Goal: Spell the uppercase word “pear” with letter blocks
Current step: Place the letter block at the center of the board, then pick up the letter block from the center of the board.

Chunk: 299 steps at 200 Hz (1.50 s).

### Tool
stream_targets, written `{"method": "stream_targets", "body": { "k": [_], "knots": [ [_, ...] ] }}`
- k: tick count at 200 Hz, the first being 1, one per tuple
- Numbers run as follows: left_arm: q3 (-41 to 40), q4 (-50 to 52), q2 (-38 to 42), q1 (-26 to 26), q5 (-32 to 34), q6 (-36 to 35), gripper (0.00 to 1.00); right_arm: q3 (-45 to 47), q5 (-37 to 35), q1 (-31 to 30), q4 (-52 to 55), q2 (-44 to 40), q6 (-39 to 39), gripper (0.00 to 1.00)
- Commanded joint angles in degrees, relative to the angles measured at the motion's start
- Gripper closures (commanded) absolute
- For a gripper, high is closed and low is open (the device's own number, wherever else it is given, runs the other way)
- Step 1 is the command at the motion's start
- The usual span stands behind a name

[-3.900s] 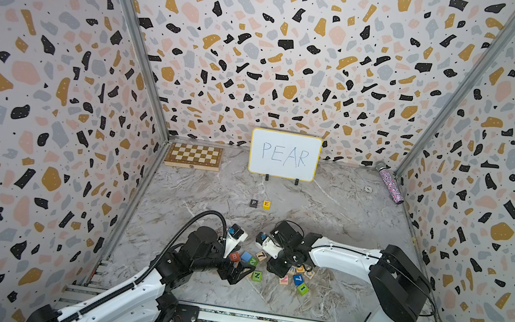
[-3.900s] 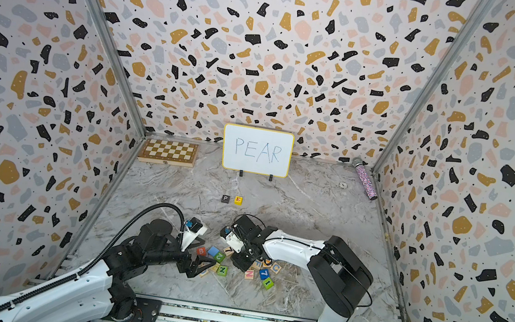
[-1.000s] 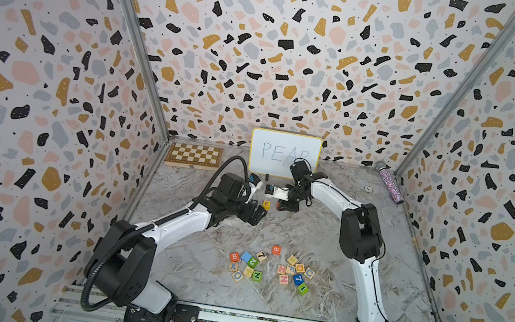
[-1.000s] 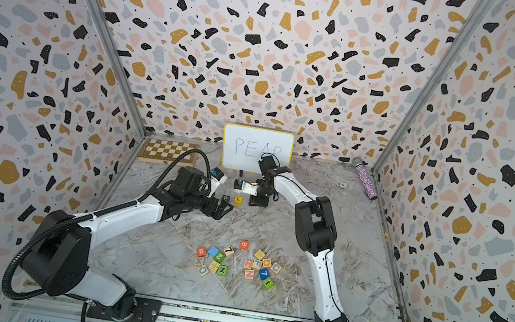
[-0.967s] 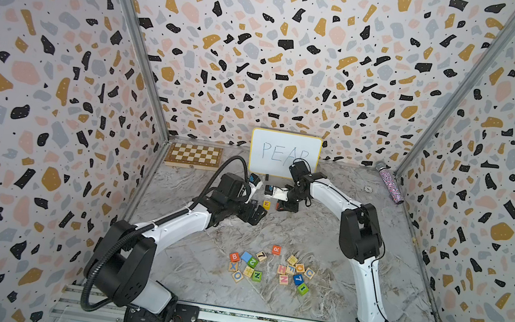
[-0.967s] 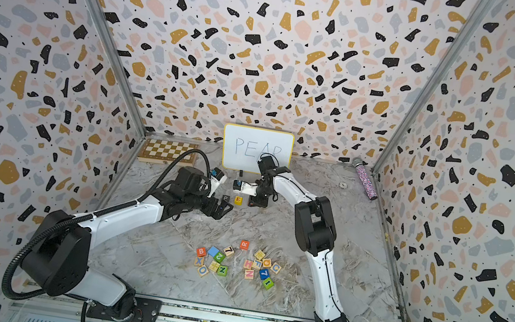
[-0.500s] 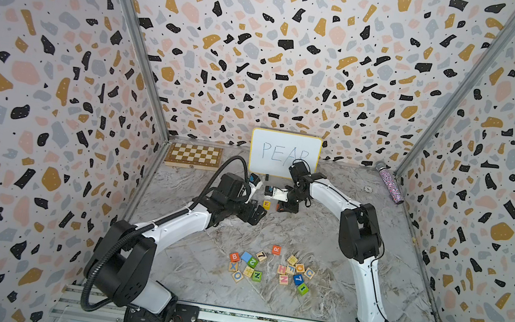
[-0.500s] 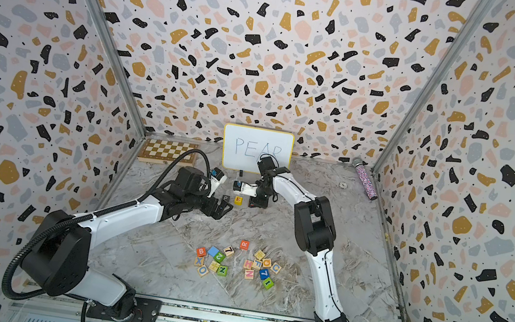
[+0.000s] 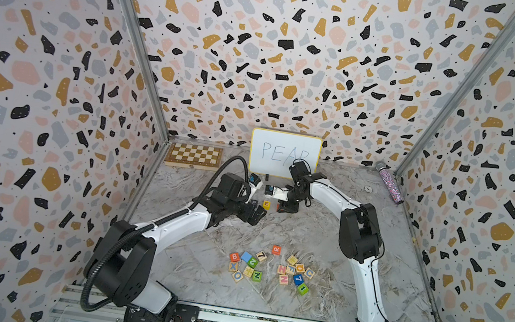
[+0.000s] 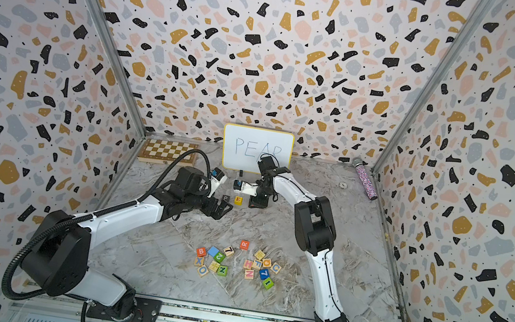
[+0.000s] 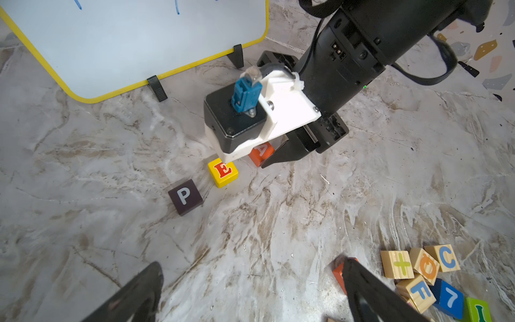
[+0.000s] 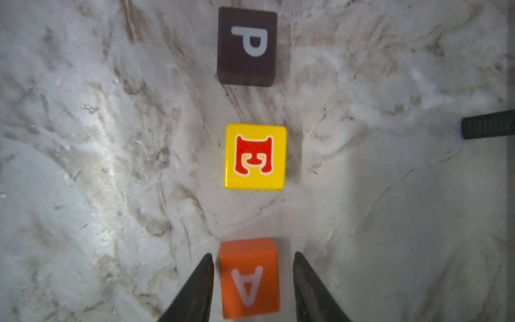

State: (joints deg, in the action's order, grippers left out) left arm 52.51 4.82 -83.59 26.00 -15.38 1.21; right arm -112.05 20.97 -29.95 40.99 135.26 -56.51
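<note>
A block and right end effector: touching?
Apart. In the right wrist view the right end effector straddles the A block, with strips of bare table visible between its fingers and the block's sides.

A black cube with white P (image 12: 246, 46), a yellow cube with red E (image 12: 255, 156) and an orange cube with pale A (image 12: 249, 278) lie spaced left to right. The right gripper (image 12: 253, 254) straddles the A, black fingers (image 12: 195, 292) just clear of it.
</note>
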Motion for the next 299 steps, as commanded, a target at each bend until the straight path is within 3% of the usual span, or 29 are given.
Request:
{"method": "stream_targets", "body": {
  "k": [1,26,71,96,116,133,145,184,299],
  "knots": [
    [-0.37,-1.48,1.99,-0.23,0.33,-0.45,0.01,-2.57,0.62,-0.18,0.73,-2.88,1.39,0.50],
    [-0.95,-2.45,3.46,-0.23,0.68,0.07,0.01,0.21,3.78,-0.37,-2.14,-8.98,2.54,0.49],
    [-3.51,-6.49,6.71,-0.40,4.33,1.84,0.01,20.37,6.83,0.93,-25.10,-24.32,10.10,0.46],
    [-3.83,-7.06,7.23,-0.86,5.02,2.73,0.01,25.21,3.78,1.28,-35.71,-26.92,24.95,0.43],
    [-3.93,-7.43,7.30,-1.21,4.50,3.35,0.01,27.61,-8.19,-0.53,-41.94,-27.84,44.16,0.44],
    [-3.53,-7.16,6.67,-1.30,3.89,3.62,0.01,29.15,-16.82,-2.52,-41.21,-28.32,58.91,0.45],
    [-3.20,-7.10,6.33,-1.27,3.12,3.35,0.01,29.27,-18.46,-3.87,-37.97,-27.76,64.96,0.45],
    [-2.46,-6.84,5.77,-1.27,2.44,3.27,0.01,24.72,-24.79,-7.31,-24.23,-23.62,68.58,0.45],
    [0.13,-4.04,3.52,-1.29,-0.10,3.72,0.01,17.01,-22.90,-6.86,-12.69,-14.02,70.67,0.46]
  ]
}}
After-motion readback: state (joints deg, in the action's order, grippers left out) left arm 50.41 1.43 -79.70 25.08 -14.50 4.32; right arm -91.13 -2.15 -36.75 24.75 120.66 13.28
